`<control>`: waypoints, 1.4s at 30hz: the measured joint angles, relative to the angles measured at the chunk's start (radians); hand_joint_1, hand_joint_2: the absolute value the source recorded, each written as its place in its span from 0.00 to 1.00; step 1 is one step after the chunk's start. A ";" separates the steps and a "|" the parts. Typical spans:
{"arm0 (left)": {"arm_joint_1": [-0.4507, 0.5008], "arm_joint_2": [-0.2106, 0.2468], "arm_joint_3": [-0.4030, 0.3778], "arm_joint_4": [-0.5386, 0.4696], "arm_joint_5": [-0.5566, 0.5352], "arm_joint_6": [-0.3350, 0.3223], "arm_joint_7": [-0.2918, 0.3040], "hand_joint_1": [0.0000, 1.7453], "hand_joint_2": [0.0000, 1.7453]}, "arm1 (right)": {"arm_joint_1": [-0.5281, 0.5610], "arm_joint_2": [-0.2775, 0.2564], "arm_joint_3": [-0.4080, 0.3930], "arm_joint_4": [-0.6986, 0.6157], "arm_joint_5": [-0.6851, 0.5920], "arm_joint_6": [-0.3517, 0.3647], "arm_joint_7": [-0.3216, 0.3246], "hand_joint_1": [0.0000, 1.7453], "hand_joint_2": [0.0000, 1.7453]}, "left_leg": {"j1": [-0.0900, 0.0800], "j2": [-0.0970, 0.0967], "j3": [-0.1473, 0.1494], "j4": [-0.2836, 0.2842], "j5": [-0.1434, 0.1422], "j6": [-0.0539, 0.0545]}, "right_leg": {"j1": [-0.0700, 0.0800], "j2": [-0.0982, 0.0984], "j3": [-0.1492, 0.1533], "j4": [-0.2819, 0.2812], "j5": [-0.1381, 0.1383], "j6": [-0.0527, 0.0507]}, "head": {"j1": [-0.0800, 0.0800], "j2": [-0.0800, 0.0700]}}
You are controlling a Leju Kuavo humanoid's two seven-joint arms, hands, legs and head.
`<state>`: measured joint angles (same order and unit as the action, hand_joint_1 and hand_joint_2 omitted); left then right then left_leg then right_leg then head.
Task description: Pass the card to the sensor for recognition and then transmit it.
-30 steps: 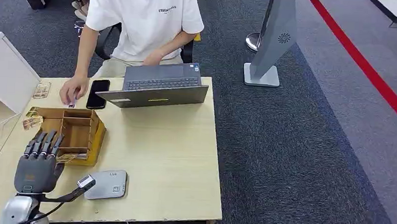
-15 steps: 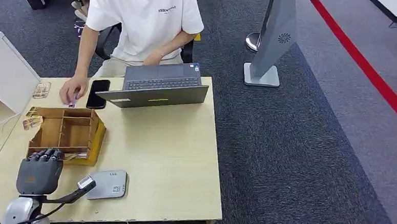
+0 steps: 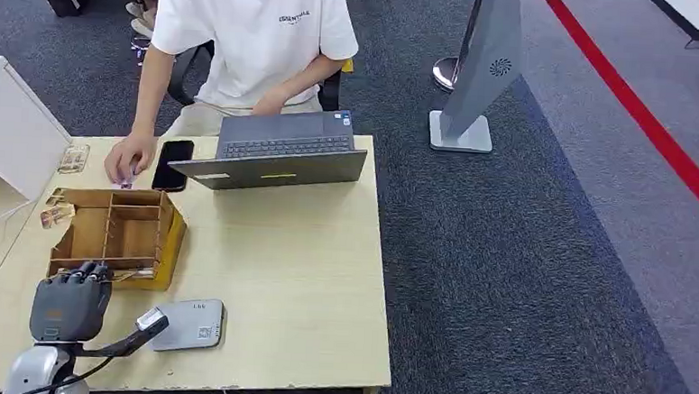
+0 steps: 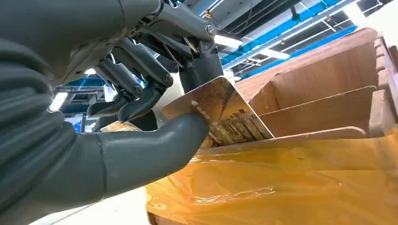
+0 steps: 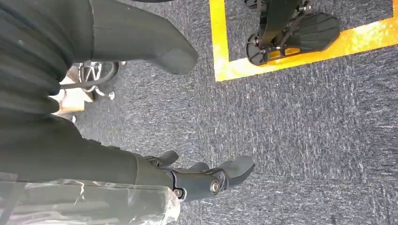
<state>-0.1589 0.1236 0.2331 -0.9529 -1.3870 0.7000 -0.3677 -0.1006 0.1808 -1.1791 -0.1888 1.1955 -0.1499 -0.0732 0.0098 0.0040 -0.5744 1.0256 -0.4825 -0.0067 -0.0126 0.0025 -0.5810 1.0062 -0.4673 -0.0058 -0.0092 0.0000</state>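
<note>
My left hand [image 3: 69,304] sits at the near edge of the wooden compartment box [image 3: 118,230], fingers curled down. In the left wrist view the thumb and dark fingers of the left hand [image 4: 141,117] pinch a card [image 4: 220,110] with a golden print, tilted up out of the box's near slot [image 4: 328,117]. A sliver of the card [image 3: 129,276] shows beside the hand. The grey flat sensor [image 3: 190,324] lies on the table just right of my left hand. My right hand [image 5: 155,171] hangs over grey carpet, fingers apart, holding nothing.
A person in a white shirt sits behind the table with a hand [image 3: 128,160] resting near a black phone [image 3: 172,165]. An open laptop [image 3: 280,153] stands at the far edge. A white box [image 3: 11,125] is at the far left. Small cards [image 3: 56,213] lie left of the wooden box.
A second ago my left hand's fingers stretched out over the box; they have since curled down at its near edge onto the card. The last half second shows almost no movement.
</note>
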 joint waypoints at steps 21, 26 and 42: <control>0.221 0.027 -0.465 -0.681 0.038 -0.106 0.158 1.00 1.00 | 0.001 0.000 -0.040 0.000 -0.062 -0.007 -0.005 0.00 1.00 | 0.000 0.000 -0.001 0.001 -0.001 0.001 | 0.000 0.000 0.000 -0.001 -0.001 0.001 | 0.000 0.000; 0.175 0.043 -0.495 -0.726 0.057 -0.133 0.164 1.00 1.00 | 0.001 0.000 -0.040 0.000 -0.044 -0.003 -0.004 0.00 1.00 | 0.000 -0.001 -0.001 0.001 0.000 0.001 | 0.000 -0.001 -0.001 -0.001 -0.001 0.001 | 0.000 0.000; -0.672 0.048 -0.460 0.010 -0.082 -0.094 0.327 1.00 1.00 | -0.019 0.000 0.042 0.000 0.084 0.035 0.019 0.00 1.00 | 0.000 -0.005 -0.006 0.003 0.009 0.001 | 0.000 -0.004 -0.003 0.000 0.008 0.002 | 0.000 0.000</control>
<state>-0.8305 0.1720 -0.2266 -0.9425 -1.4693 0.6062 -0.0409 -0.1192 0.1808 -1.1368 -0.1888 1.2798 -0.1152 -0.0546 0.0098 -0.0011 -0.5800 1.0282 -0.4732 -0.0060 -0.0124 -0.0010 -0.5843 1.0063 -0.4593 -0.0036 -0.0092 0.0000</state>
